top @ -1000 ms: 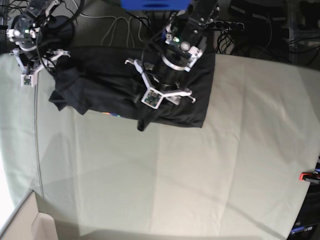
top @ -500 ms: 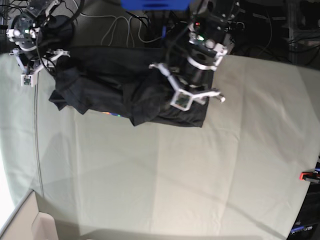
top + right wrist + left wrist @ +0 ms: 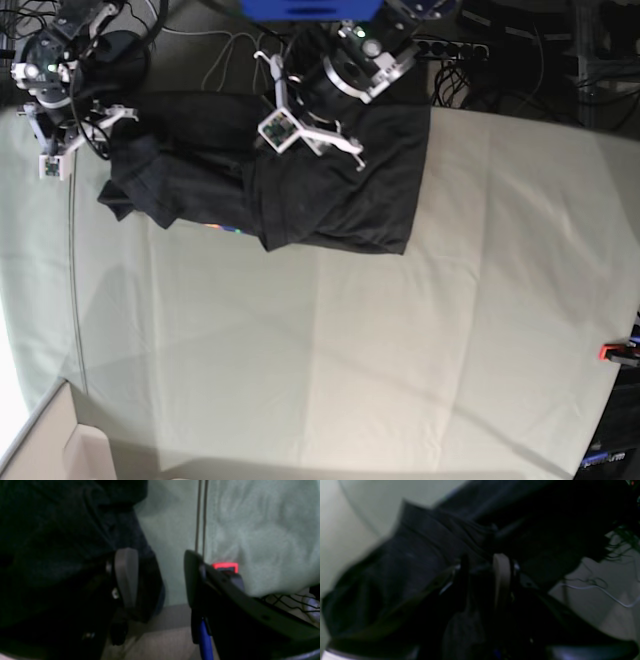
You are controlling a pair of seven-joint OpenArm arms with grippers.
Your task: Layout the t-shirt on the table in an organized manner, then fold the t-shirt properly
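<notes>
Lying bunched at the far edge of the table (image 3: pixel 400 340): the t-shirt (image 3: pixel 340 200)
Left gripper (image 3: pixel 482 562) jaws close together, apparently pinching shirt fabric, view dark; right gripper (image 3: pixel 160 580) jaws spread, empty, beside the shirt's sleeve end.

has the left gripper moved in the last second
Yes. The left gripper has swung back toward the table's far edge, over the t-shirt.

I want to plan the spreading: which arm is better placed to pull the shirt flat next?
Probably the left: its gripper is on the t-shirt, fabric between the fingers. The right gripper stands open beside the shirt's edge.
</notes>
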